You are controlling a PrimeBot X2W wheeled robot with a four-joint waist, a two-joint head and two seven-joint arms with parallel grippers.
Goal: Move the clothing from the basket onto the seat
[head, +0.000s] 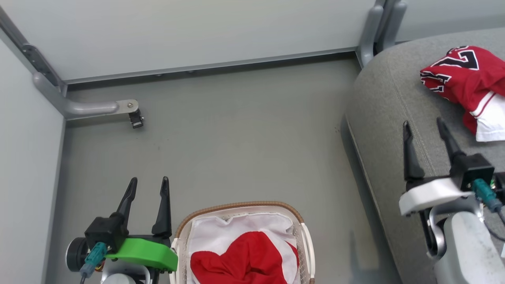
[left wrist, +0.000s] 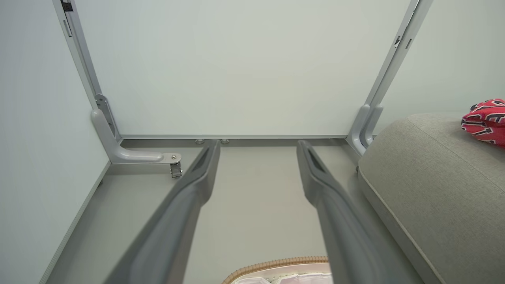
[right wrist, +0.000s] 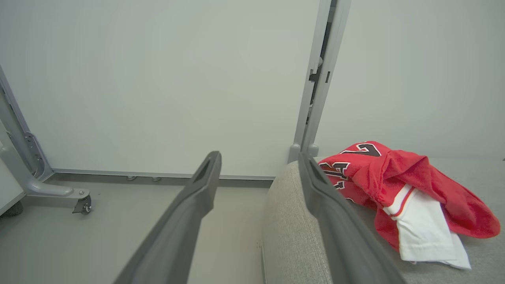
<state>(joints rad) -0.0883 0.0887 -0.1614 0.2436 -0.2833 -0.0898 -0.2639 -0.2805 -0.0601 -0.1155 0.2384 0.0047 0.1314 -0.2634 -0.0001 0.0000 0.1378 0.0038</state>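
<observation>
Red jersey [head: 459,73] with black numerals lies crumpled far right on the grey fabric sofa cushion [head: 386,118]; a second red garment [head: 240,260] sits in the near oval white basket [head: 236,206] with woven brown rim. Both sets of jaws wide apart, holding nothing: left gripper [head: 149,179] just left of the basket, right gripper [head: 422,121] over the cushion edge. Half done, I judge: next, a gripper must dip into the basket and pinch clothing, red or white.
</observation>
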